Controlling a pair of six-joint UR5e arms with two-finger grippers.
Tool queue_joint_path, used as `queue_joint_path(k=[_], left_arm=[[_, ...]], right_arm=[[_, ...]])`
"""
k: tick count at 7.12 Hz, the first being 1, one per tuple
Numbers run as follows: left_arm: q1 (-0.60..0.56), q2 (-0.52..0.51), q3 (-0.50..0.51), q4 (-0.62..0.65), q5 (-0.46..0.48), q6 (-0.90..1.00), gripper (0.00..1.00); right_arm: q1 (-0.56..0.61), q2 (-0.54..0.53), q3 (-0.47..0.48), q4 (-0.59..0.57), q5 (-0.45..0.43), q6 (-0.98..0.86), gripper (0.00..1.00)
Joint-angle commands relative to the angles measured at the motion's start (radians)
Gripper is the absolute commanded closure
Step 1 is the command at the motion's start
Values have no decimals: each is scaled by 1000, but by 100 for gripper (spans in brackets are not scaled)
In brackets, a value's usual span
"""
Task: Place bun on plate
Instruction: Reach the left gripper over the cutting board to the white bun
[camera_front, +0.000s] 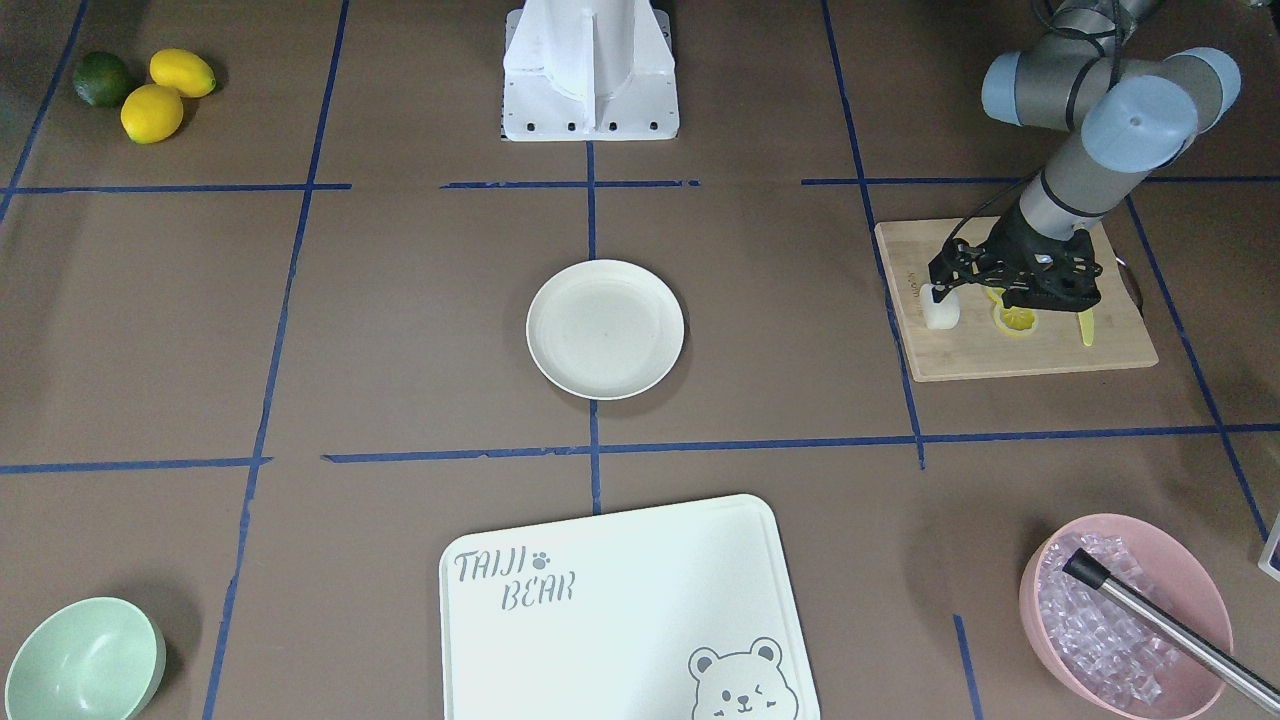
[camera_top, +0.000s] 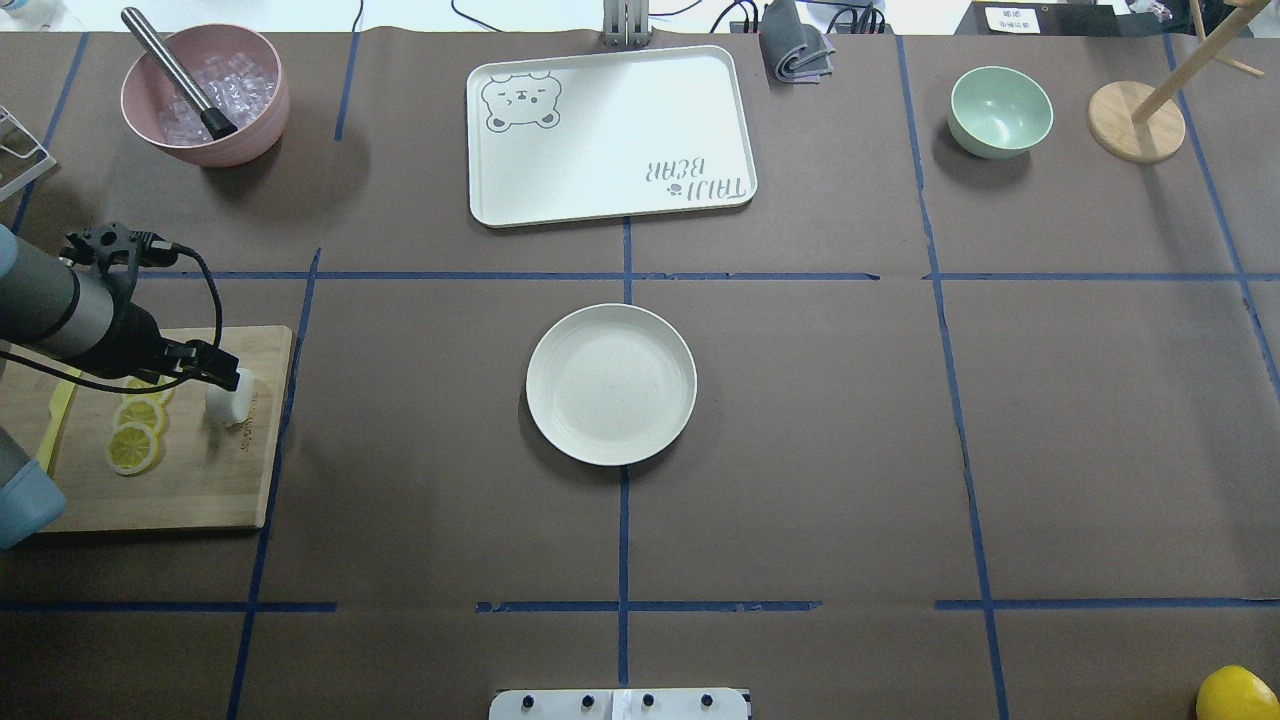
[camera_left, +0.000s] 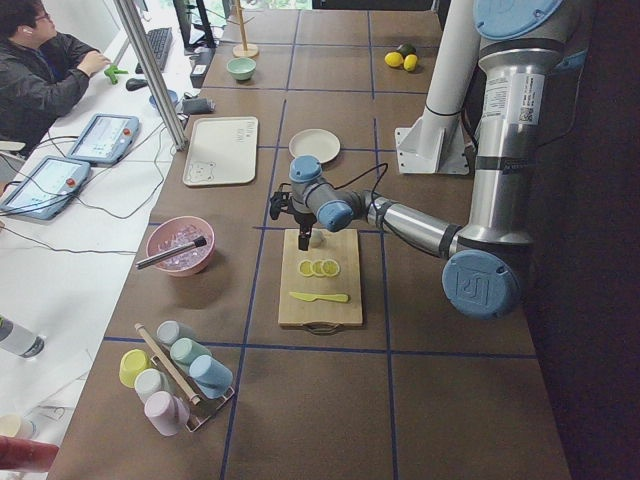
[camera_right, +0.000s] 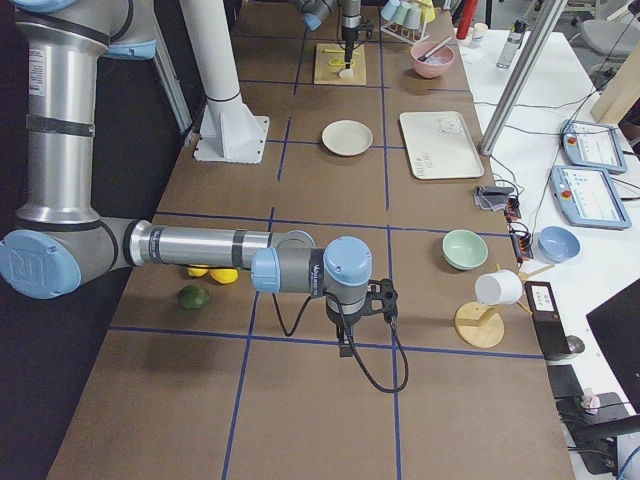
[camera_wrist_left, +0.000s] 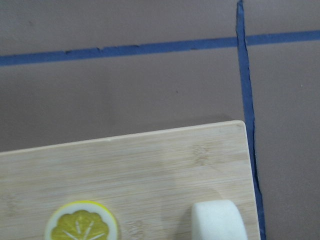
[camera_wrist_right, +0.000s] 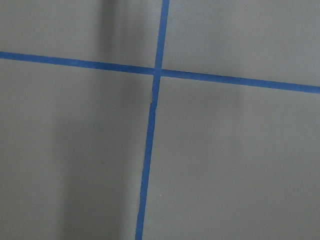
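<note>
The white bun stands upright on the corner of a wooden cutting board nearest the plate. My left gripper is just beside the bun, fingertips above the board. I cannot tell if they squeeze it. The left wrist view shows the bun at its bottom edge, on the board. The cream plate lies bare at the table's middle. My right gripper hangs over plain paper far from both. Whether it is open or shut cannot be told.
Lemon slices and a yellow knife share the board. A bear-printed tray, a pink bowl of ice with a metal tool, a mint bowl and whole lemons ring the table.
</note>
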Motion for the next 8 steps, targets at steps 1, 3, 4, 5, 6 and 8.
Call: queue_joint_path(k=[1,3,4,5,6,8], left_arm=[[54,-7,8,-5,10,-32,0],[64,-10,10,0,60,-35,51],[62,-10,10,0,60,-35,67],[62,-10,9,0,60,-35,73],[62,-12,-1,1,60,-35,80],[62,-57,-27,23,57,-45,80]], right_arm=[[-1,0,-2,0,0,-3,0],[1,0,-2,0,0,-4,0],[0,0,-2,0,0,-6,0],[1,0,-2,0,0,-6,0],[0,0,-4,0,0,-6,0],[1,0,-2,0,0,-6,0]])
